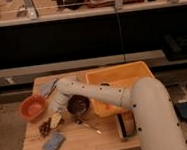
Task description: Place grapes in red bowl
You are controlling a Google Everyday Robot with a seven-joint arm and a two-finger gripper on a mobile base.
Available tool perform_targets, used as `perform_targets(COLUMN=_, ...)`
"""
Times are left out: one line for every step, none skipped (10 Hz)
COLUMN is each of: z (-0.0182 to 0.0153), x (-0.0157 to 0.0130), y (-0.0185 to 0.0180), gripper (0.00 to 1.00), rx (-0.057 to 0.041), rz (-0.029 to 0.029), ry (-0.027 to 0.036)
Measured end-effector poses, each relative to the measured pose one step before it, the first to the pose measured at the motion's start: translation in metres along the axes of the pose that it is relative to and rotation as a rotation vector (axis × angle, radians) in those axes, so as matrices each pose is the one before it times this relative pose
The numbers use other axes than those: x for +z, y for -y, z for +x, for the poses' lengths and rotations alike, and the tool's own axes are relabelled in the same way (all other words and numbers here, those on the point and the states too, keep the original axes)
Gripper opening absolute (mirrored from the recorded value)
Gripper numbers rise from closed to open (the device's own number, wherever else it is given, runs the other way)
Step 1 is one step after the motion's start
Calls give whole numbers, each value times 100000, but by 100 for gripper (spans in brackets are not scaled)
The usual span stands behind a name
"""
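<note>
One gripper [55,119] sat at lower left, just beside your grapes [44,128] | grip state: you couldn't tell | grapes lay just below the red bowl [32,107], outside it

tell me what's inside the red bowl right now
The red bowl shows only its bare orange inside. The grapes lie on the table near it, partly covered by the gripper hanging over them.

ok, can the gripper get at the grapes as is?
Probably yes: the gripper hangs right at the grapes, with nothing between them; the sponge and red bowl lie apart.
</note>
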Motion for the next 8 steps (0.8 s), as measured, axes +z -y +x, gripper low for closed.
perform_targets(z=290, x=-31, y=-37, gripper=46, rx=922, rz=-680, ry=229)
perform_targets(z=-182, x=377, y=-34, gripper=50, rx=-1675, rz=-2642, ry=-897)
perform_targets(z=-258, x=183, y=41, gripper=62, rx=-1655, rz=-1879, ry=-682)
perform_targets(z=-98, x=112, y=13, gripper=71, rx=-1609, rz=-1493, ry=-383)
perform_targets(z=-18, x=45, y=10, gripper=78, rx=-1532, rz=-1314, ry=-777)
perform_targets(z=-209, x=95, y=60, gripper=80, rx=-1133, rz=-1033, ry=-638)
perform_targets(z=-266, x=305, y=-23, gripper=80, rx=-1517, rz=-1783, ry=-1251)
perform_targets(z=-100, x=54, y=59, gripper=80, rx=-709, rz=-878, ry=-1001)
